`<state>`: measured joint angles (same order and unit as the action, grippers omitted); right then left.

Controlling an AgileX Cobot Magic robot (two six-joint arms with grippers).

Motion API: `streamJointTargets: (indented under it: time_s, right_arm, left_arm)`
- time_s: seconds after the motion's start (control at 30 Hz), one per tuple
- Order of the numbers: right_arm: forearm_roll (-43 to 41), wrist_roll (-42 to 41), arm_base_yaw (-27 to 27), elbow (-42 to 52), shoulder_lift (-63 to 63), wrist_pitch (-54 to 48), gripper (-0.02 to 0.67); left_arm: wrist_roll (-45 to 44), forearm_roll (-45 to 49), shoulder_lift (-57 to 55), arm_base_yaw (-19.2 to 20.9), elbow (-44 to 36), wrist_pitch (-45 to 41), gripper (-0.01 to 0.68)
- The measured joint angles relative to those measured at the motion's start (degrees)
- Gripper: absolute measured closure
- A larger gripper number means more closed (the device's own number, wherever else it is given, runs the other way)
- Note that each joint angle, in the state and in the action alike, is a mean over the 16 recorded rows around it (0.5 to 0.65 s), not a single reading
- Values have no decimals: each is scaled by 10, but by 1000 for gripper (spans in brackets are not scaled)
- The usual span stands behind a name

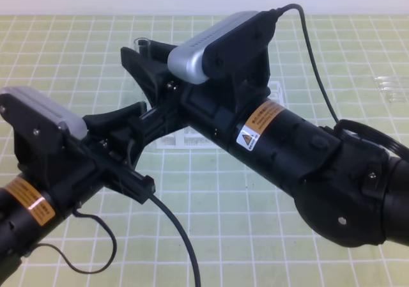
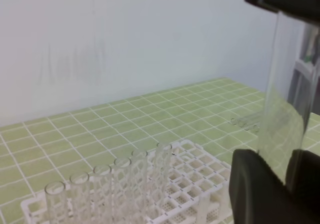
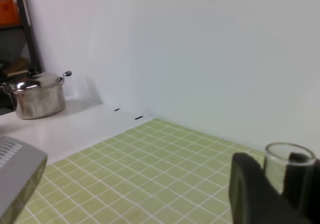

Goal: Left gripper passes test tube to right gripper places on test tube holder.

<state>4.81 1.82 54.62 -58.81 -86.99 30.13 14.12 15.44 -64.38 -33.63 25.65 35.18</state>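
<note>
- The two arms meet above the middle of the green gridded surface [image 1: 268, 223], raised well clear of it, evidently so the tube can change hands in free air.
- The left hand [image 1: 128, 117] is nearly closed. In its wrist view the test tube [image 2: 285, 109] stands close to upright between its dark fingers [image 2: 255, 194], so I judge it is gripping the tube near the lower end.
- This low grip leaves the upper length of the tube free, which suits a handover.
- The right hand [image 1: 148, 60] reaches in from the right of the high view, above the left hand. Its wrist view shows the open rim of the tube between its fingers [image 3: 250, 194], so it sits at the top end.
- The right hand's jaws stand at a middling width around the rim. Whether they already press the glass cannot be told from these views.
- The test tube holder [image 2: 195, 184] sits on the surface below and beyond the left hand. A row of other tubes [image 2: 115, 184] already stands in it, with many square holes free.
- In the high view the holder is mostly hidden behind the arms.
- Judgement: the handover is under way and placement is not yet begun.
- Risk: if the left hand lets go before the right has firm hold, the tube drops.
- A steel pot [image 3: 37, 94] stands far off on a white ledge, unrelated.
</note>
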Motion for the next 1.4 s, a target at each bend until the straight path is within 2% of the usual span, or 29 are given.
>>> streamJointTargets:
  time_s: [0.2,0.37,0.53,0.73,1.0,1.13,1.27,1.4]
  right_arm:
    - [8,-2,-1,0,0,1,541]
    - [12,-3,-1,0,0,0,547]
    - [13,-3,-1,0,0,-1,547]
    - [14,-1,0,0,0,-4,547]
    - [15,0,0,-1,0,-10,548]
    - [15,-3,-1,-1,0,-14,548]
    - [15,-7,-9,-1,1,-20,548]
    - [16,-12,-19,-1,6,-30,548]
  left_arm:
    - [0,0,0,0,0,6,650]
    - [0,0,0,0,-1,9,661]
    - [0,0,0,0,-1,10,634]
    - [0,-2,0,0,-1,12,544]
    - [0,-5,0,0,-1,3,343]
    - [0,-6,2,0,-1,-5,273]
    - [0,-6,10,0,-1,-18,232]
    - [0,-6,25,0,-1,-37,250]
